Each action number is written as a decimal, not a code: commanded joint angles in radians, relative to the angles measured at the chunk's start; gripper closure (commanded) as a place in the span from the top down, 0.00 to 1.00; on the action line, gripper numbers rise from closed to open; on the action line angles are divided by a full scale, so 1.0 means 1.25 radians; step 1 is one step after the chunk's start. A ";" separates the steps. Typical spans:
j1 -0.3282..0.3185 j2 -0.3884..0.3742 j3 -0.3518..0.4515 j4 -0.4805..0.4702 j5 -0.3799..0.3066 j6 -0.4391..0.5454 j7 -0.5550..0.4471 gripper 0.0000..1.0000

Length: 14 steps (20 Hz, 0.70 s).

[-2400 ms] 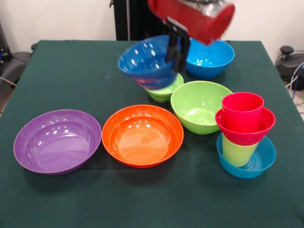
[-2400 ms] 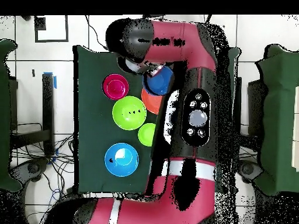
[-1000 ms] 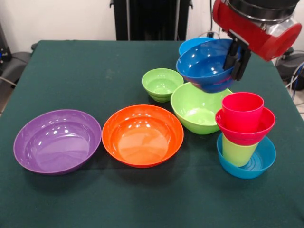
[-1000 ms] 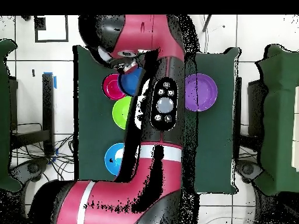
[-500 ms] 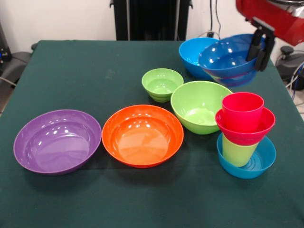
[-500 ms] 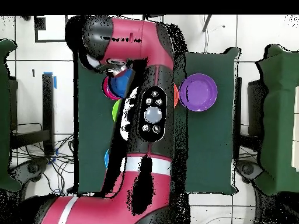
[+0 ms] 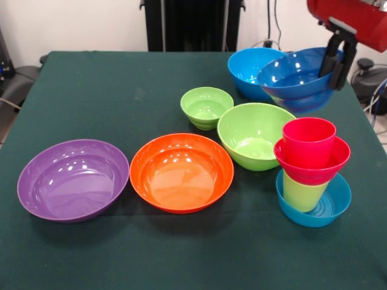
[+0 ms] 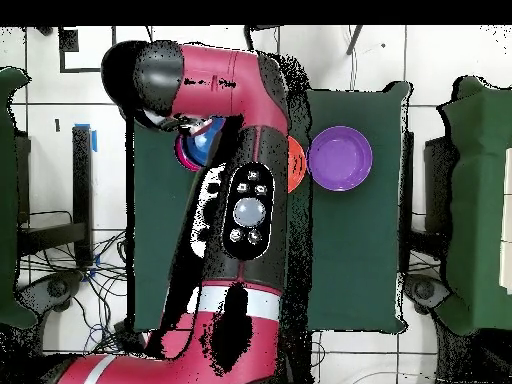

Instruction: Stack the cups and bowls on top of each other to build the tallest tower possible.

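Observation:
My gripper (image 7: 334, 65) hangs at the top right of the front view, shut on the rim of the dark-blue bowl (image 7: 297, 77). The bowl is tilted in the air, behind and above the tower. The tower stands at the table's right front: a teal-blue bowl (image 7: 329, 208), a lime-green tumbler (image 7: 301, 192), a red bowl (image 7: 314, 166) and a red tumbler (image 7: 308, 140) on top. In the overhead view the arm hides most of this; only part of the dark-blue bowl (image 8: 207, 137) and the red bowl's rim (image 8: 183, 152) show.
A large sky-blue bowl (image 7: 249, 67) stands behind the held bowl. A lime-green bowl (image 7: 254, 134), a small ribbed lime-green bowl (image 7: 206, 106), an orange bowl (image 7: 181, 171) and a purple bowl (image 7: 73, 179) sit across the table. The purple bowl also shows in the overhead view (image 8: 340, 158).
The gripper has carried the dark-blue bowl from above the small green bowl across to the right in the front view, toward the tower. The tower has not moved.

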<state>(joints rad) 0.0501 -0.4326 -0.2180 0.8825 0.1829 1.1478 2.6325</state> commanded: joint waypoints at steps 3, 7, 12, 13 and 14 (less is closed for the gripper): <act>0.018 0.018 -0.030 0.091 -0.028 -0.055 0.149 0.00; 0.021 0.038 -0.053 0.057 -0.028 -0.028 0.150 0.00; 0.022 0.046 -0.051 0.053 -0.003 -0.030 0.148 0.00; 0.025 0.045 -0.051 0.055 0.000 -0.031 0.151 0.00; 0.025 0.043 -0.048 0.060 0.007 -0.034 0.152 0.00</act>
<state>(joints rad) 0.0643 -0.4210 -0.3212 0.8892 0.1843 1.1228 2.6325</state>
